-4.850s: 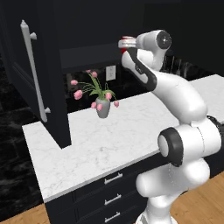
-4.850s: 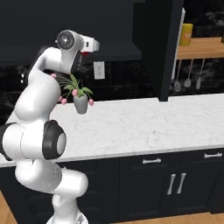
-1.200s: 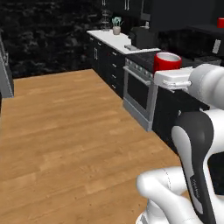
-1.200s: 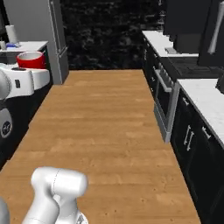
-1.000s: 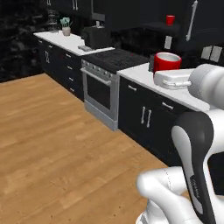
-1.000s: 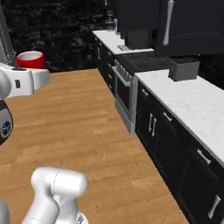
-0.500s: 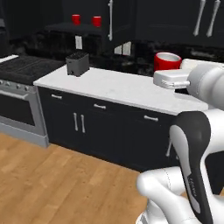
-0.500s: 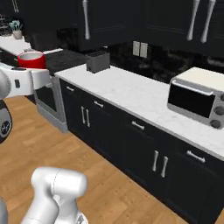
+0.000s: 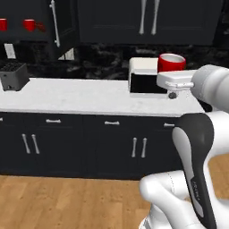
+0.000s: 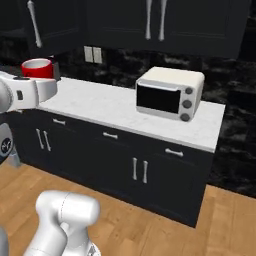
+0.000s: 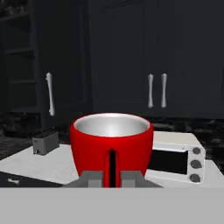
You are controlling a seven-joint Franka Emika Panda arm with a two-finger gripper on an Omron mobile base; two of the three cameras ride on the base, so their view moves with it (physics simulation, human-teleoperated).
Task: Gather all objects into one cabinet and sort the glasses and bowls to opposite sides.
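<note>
Since half a second ago the base has swung on, so the whole scene slid: the toaster (image 9: 13,75) now sits far left and a white toaster oven (image 10: 170,93) is ahead on the surface (image 9: 80,96). Red cup (image 11: 112,146) rides upright in the claw (image 11: 112,177), which is clamped on its handle, carried above the surface edge. Two more cups (image 9: 29,24) stand on the shelf of the open cabinet (image 9: 33,27), upper left. Step in hand looks like transport. Next: drive left to that cabinet, reach up, set the cup beside the others.
</note>
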